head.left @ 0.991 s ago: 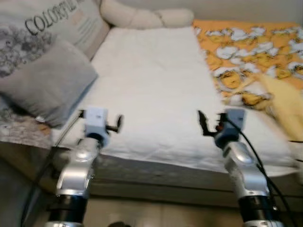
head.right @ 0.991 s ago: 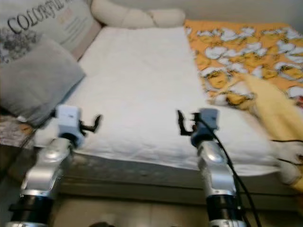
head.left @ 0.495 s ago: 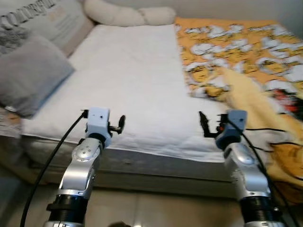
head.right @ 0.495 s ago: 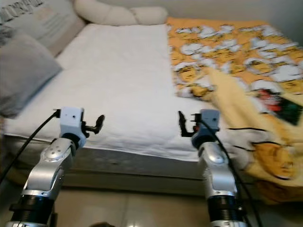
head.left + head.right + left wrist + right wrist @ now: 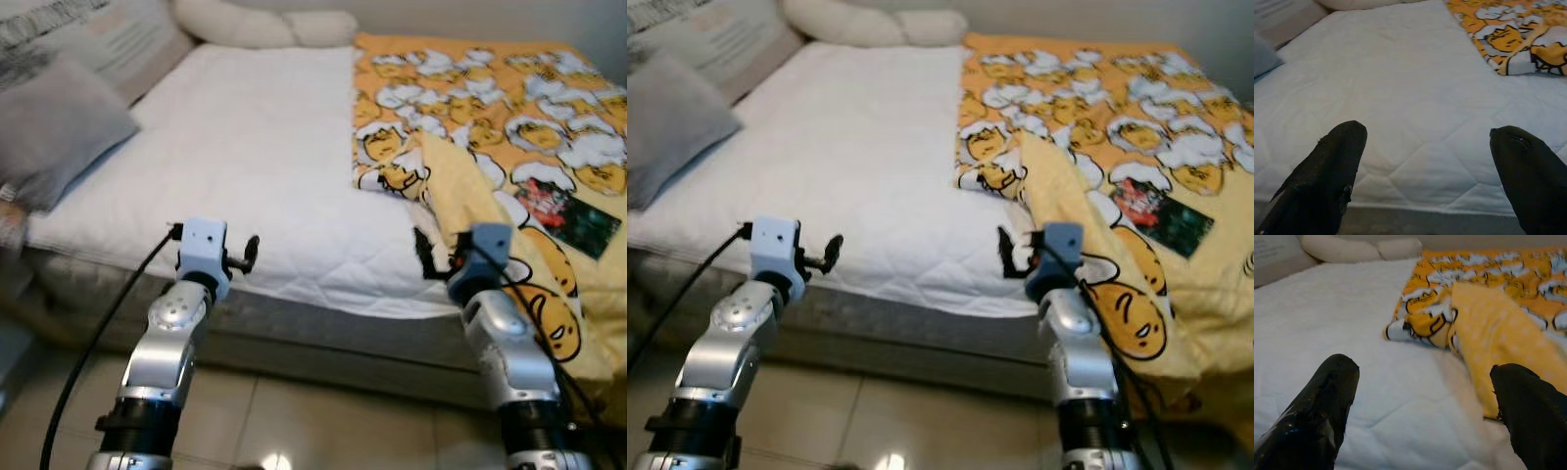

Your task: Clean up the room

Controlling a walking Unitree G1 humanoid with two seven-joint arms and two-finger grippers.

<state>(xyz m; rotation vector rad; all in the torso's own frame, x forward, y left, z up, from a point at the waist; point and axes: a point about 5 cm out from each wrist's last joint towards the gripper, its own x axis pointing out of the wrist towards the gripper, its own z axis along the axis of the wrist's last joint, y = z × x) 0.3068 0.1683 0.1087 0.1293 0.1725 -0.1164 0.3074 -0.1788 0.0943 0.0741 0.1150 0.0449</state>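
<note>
A bed [image 5: 245, 166] with a white quilted mattress cover is seen from above and in front, its near edge running across the middle of the head views. An orange blanket [image 5: 490, 108] printed with cartoon faces is spread over the right part of the bed, with one pale yellow corner folded back and the rest draped over the near edge toward the floor [image 5: 294, 421]. A dark book [image 5: 573, 211] lies on the blanket toward the right. A grey pillow [image 5: 54, 127] rests at the left side of the bed, a printed cushion [image 5: 98, 34] behind it, and a long cream pillow [image 5: 265, 24] lies along the far end. No containers are visible. The left tool [image 5: 243, 257] is held in front of the near edge of the mattress, its two black fingers [image 5: 1327, 176] spread wide apart with nothing between them. The right tool [image 5: 423, 257] is held near the folded blanket corner, its fingers [image 5: 1317, 406] likewise wide apart and holding nothing.
</note>
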